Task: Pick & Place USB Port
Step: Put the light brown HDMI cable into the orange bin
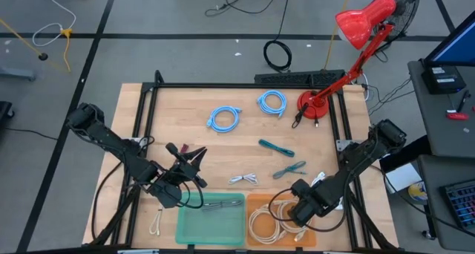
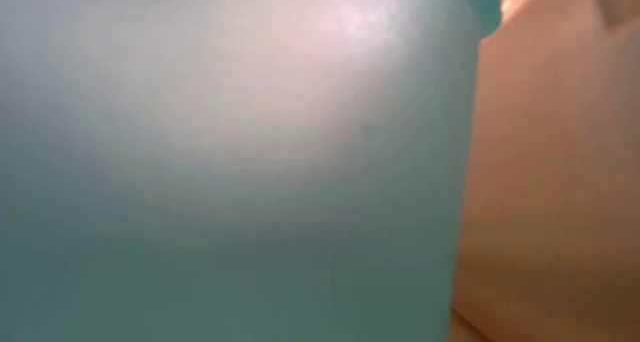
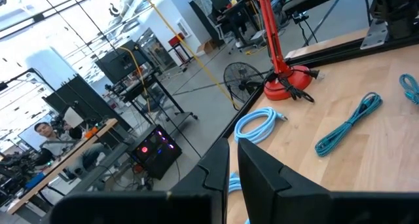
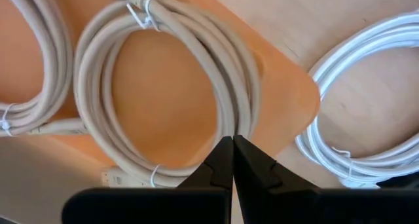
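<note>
**Two bins, many cables, both grippers empty**

At the near edge of the table, a green bin (image 1: 185,228) and an orange bin (image 1: 256,200) are set side by side. The low view is filled by their walls. A thin grey cable (image 1: 223,203) is seen lying in the green bin. Beige cables (image 1: 267,220) are coiled in the orange bin. One small beige cable (image 1: 156,223) is left on the table, just beside the green bin.

The right gripper (image 4: 232,149) is held low over the orange bin, above the beige coils. Its fingers are pressed together and nothing is gripped.

The left gripper (image 3: 230,155) is held up, near the far left corner of the green bin. Its fingers are almost together, with only a thin gap. Nothing is seen between them.

Farther out, two white cables (image 1: 243,179) (image 4: 366,67) are found on the wood. Two teal cables (image 1: 276,147) are laid past them. Two blue coils (image 1: 224,118) are seen still farther back. A red lamp (image 1: 315,105) is stood at the far right corner.
</note>
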Controlling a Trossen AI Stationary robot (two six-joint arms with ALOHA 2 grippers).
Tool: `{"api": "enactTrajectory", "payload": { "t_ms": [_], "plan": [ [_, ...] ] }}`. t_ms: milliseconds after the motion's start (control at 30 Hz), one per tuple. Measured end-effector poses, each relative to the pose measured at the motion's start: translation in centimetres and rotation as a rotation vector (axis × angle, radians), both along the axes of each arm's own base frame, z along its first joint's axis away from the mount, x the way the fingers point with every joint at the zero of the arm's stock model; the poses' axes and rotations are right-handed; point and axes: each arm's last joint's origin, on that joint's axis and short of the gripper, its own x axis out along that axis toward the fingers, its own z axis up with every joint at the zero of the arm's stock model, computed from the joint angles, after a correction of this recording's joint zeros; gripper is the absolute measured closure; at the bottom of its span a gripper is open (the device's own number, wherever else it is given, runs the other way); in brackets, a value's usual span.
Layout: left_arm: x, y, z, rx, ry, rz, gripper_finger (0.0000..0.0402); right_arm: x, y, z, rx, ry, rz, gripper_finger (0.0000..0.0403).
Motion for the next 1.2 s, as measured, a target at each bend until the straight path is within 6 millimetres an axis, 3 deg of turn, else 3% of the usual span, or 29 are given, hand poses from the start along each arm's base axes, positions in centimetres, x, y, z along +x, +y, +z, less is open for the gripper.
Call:
{"api": "enactTrajectory", "payload": {
  "t_ms": [400,900,1200],
  "plan": [
    [0.0,0.0,0.0,-0.002,-0.002,0.000,0.0366,0.9,0.6,-2.6,-0.023,0.082,0.043,0.0403],
    [0.0,0.0,0.0,0.003,0.004,0.001,0.0366,1.1,0.5,-3.3,-0.035,0.085,0.039,0.0403],
    [0.0,0.0,0.0,0.005,0.005,0.001,0.0366,0.4,0.1,-6.4,0.053,0.065,0.006,0.0403]
  ]
}}
